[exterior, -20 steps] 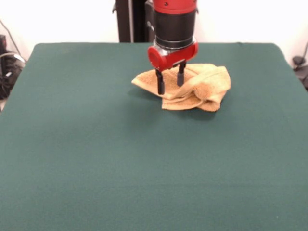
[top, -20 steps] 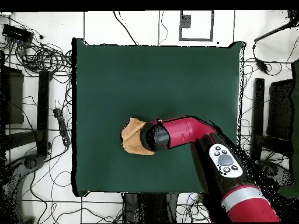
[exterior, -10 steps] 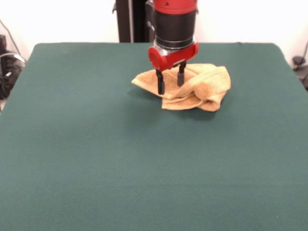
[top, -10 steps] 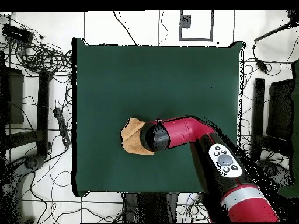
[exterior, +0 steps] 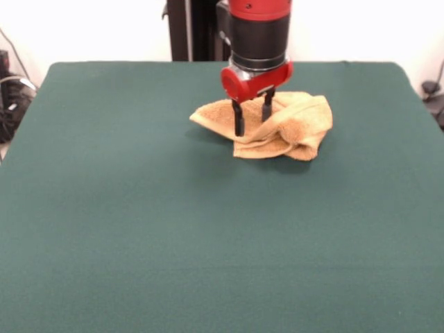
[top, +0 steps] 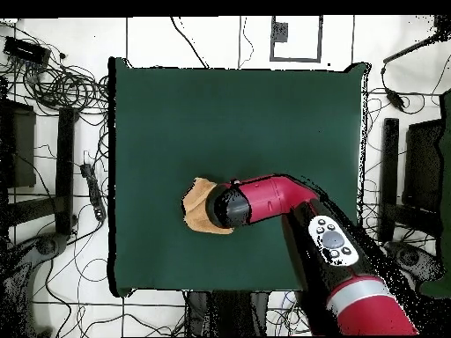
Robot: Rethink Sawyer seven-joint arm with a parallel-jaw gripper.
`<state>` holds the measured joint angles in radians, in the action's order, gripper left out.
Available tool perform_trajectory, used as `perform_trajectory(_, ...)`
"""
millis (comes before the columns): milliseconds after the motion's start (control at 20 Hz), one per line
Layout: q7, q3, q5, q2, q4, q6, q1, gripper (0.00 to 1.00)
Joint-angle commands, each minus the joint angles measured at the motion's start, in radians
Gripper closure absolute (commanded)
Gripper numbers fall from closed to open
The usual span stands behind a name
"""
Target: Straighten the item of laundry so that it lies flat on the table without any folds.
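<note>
The item of laundry (exterior: 295, 125) is a mustard-tan towel, crumpled with several folds, lying on the far half of the green table (exterior: 173, 236). My gripper (exterior: 252, 118) hangs just over the towel's left part, open, both black fingers pointing down with nothing between them. From overhead, much of the towel's left side (top: 197, 207) shows; the arm's wrist (top: 231, 208) covers the right side and hides the fingers.
The red arm (top: 343, 264) reaches in across the table's lower right in the overhead view. Cables (top: 62, 84) and dark stands (top: 65, 167) lie on the floor around the table.
My gripper has shifted a little to the right in the front view, further over the towel. The towel itself has not moved.
</note>
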<state>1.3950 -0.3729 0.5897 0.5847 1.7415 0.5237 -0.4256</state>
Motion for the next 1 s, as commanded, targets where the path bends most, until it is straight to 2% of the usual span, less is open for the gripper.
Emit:
perform_trajectory(50,0.004,-0.05,0.033,-0.087,-0.011,0.033,0.085,0.0)
perform_trajectory(450,0.023,-0.028,0.029,-0.113,-0.037,0.025,0.115,0.0)
perform_trajectory(850,0.03,-0.028,0.025,-0.122,-0.028,-0.006,0.099,0.0)
perform_trajectory(900,0.036,-0.025,0.024,-0.121,-0.026,-0.007,0.099,1.0)
perform_trajectory(1000,0.039,-0.023,0.024,-0.12,-0.027,-0.006,0.102,1.0)
